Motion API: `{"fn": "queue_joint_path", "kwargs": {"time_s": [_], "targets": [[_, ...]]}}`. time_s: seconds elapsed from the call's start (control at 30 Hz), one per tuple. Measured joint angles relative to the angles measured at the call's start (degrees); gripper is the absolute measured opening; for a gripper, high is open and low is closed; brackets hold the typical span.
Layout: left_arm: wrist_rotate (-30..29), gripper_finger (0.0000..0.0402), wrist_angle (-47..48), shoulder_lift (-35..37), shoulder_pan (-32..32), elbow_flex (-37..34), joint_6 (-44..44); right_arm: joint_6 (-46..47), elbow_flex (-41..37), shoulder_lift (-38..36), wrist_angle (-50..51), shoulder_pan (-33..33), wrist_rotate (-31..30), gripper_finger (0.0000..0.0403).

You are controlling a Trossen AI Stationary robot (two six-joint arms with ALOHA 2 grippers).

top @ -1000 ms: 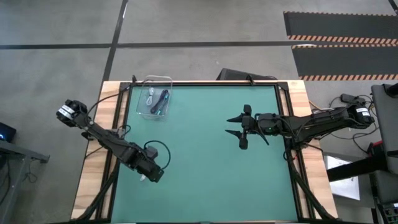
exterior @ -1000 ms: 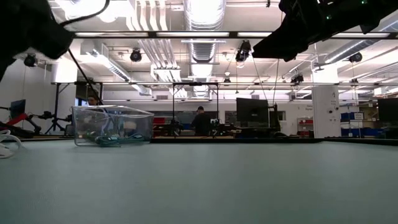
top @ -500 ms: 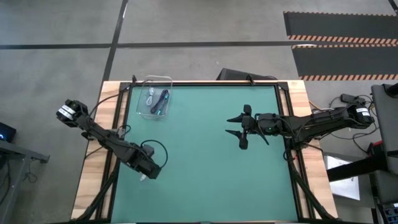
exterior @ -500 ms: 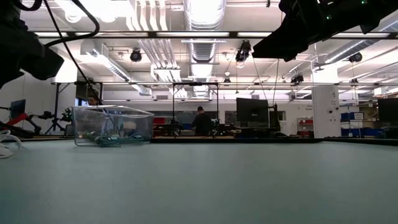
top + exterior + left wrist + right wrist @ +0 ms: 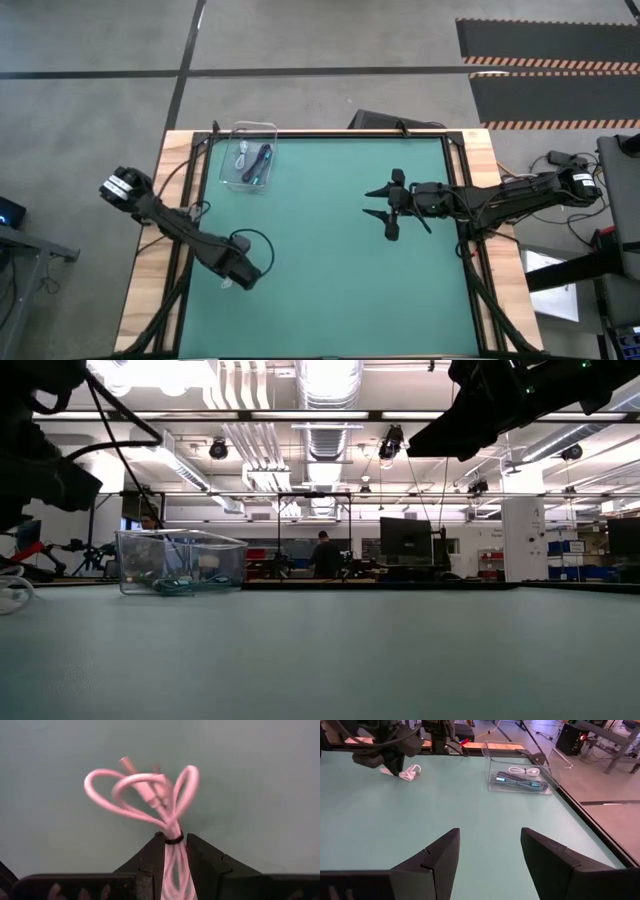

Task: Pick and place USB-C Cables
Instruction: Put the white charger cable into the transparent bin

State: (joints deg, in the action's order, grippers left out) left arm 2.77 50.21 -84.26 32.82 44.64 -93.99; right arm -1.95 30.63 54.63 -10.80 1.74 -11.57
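At my table's eight o'clock, left gripper (image 5: 173, 851) comes down over a white USB-C cable (image 5: 150, 795); right gripper (image 5: 490, 851) waits, fingers apart.

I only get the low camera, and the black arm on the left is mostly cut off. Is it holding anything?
Observer: Not yet. The left gripper has its fingers part open around a white cable bundle, just below a small black band.
Operator: What's inside the see-through box?
Observer: From the right wrist camera, the clear box holds a white cable, a dark cable and a teal cable.
Operator: And the other arm up top, is it carrying something?
Observer: No. The right gripper is open and empty, hanging over the bare green mat, right of the middle.
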Motion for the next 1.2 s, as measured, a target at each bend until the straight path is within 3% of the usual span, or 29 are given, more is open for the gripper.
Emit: {"fn": "queue_joint_path", "kwargs": {"time_s": [0.5, 0.8, 1.2], "targets": [[-0.18, 0.0063, -0.21, -3.44, -0.02, 0.04, 1.00, 0.04, 0.00, 0.00, 0.04, 0.00, 0.00, 0.0203], [-0.23, 0.0021, -0.15, -3.66, -0.02, 0.22, 1.37, 0.04, 0.00, 0.00, 0.06, 0.00, -0.02, 0.0203], [-0.26, 0.0020, -0.14, -3.33, -0.22, 2.33, 4.73, -0.11, 0.00, 0.00, 0.10, 0.00, -0.02, 0.0203]]}}
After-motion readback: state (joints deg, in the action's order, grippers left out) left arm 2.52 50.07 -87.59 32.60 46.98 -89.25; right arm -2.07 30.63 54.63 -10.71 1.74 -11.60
